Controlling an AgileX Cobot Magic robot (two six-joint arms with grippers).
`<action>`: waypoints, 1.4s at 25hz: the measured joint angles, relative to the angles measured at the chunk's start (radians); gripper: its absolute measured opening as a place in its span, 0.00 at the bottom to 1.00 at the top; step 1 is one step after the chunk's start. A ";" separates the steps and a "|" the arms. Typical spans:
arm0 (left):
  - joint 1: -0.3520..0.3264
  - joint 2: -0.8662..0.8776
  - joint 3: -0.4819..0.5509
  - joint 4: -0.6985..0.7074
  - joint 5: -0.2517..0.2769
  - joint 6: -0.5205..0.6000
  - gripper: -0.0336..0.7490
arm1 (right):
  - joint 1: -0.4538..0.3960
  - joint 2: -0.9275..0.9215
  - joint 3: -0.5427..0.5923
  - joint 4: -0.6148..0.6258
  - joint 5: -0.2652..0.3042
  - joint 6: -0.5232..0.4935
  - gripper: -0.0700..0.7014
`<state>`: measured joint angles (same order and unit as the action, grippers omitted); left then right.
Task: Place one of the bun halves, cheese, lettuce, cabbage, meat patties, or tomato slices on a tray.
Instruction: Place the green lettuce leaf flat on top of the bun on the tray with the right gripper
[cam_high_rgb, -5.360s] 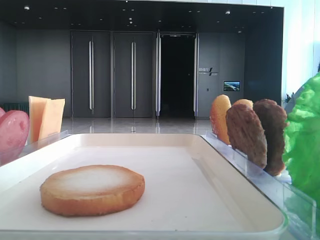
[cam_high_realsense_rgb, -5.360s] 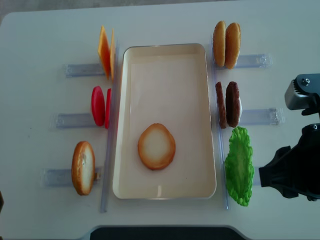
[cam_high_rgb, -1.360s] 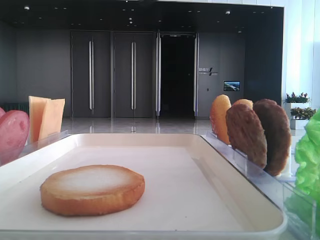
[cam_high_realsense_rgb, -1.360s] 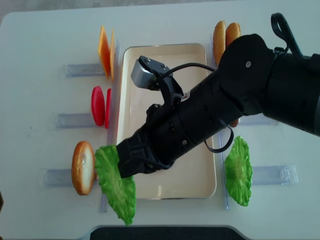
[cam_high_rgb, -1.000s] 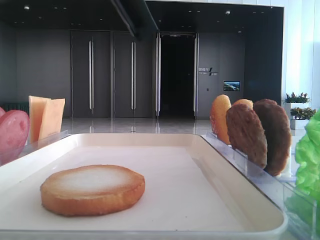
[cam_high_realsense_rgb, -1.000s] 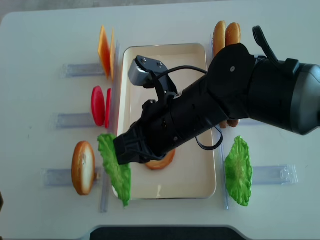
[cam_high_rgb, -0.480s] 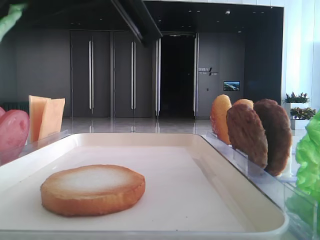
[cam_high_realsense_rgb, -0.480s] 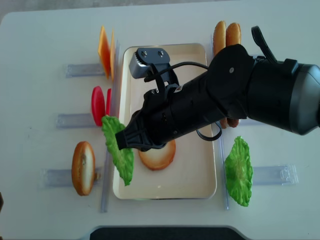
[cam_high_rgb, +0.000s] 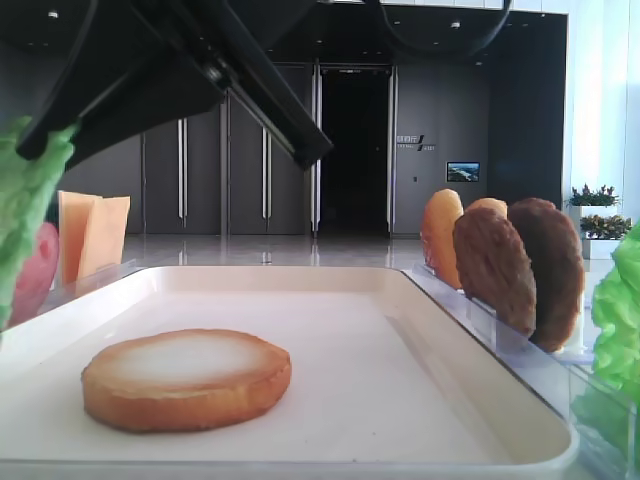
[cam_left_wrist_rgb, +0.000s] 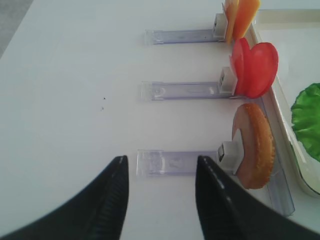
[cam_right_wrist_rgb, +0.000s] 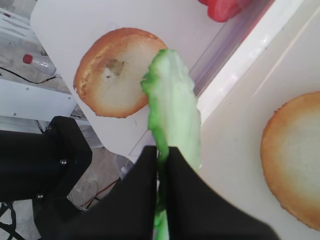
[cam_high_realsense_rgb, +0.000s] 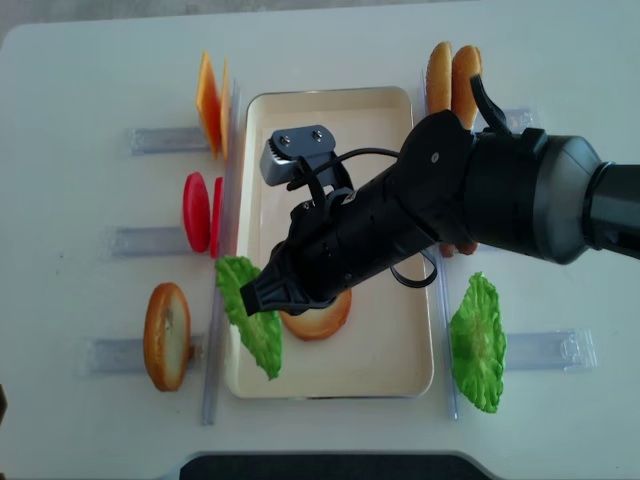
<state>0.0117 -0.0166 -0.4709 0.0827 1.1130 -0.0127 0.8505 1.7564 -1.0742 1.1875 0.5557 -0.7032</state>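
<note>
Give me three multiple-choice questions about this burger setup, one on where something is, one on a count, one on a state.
1. Where does the bun half on the tray lie?
A. front part
B. far end
C. off the tray

2. How many lettuce leaves show in the overhead view?
A. one
B. two
C. three

3. What is the right gripper doing?
A. open, empty
B. shut on a patty
C. shut on the held lettuce

Key: 1 A, it sits near the tray's front edge. 2 B, one held, one lettuce in the rack. 3 C, the wrist view shows the leaf pinched.
</note>
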 joint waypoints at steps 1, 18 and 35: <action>0.000 0.000 0.000 0.000 0.000 0.000 0.47 | -0.006 0.000 0.000 -0.007 0.002 0.000 0.11; 0.000 0.000 0.000 0.000 0.000 0.000 0.47 | -0.074 0.000 0.000 -0.125 0.043 -0.001 0.11; 0.000 0.000 0.000 0.000 0.000 0.000 0.47 | -0.074 0.000 0.000 -0.212 0.018 -0.001 0.11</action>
<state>0.0117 -0.0166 -0.4709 0.0827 1.1130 -0.0127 0.7770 1.7564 -1.0742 0.9759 0.5741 -0.7044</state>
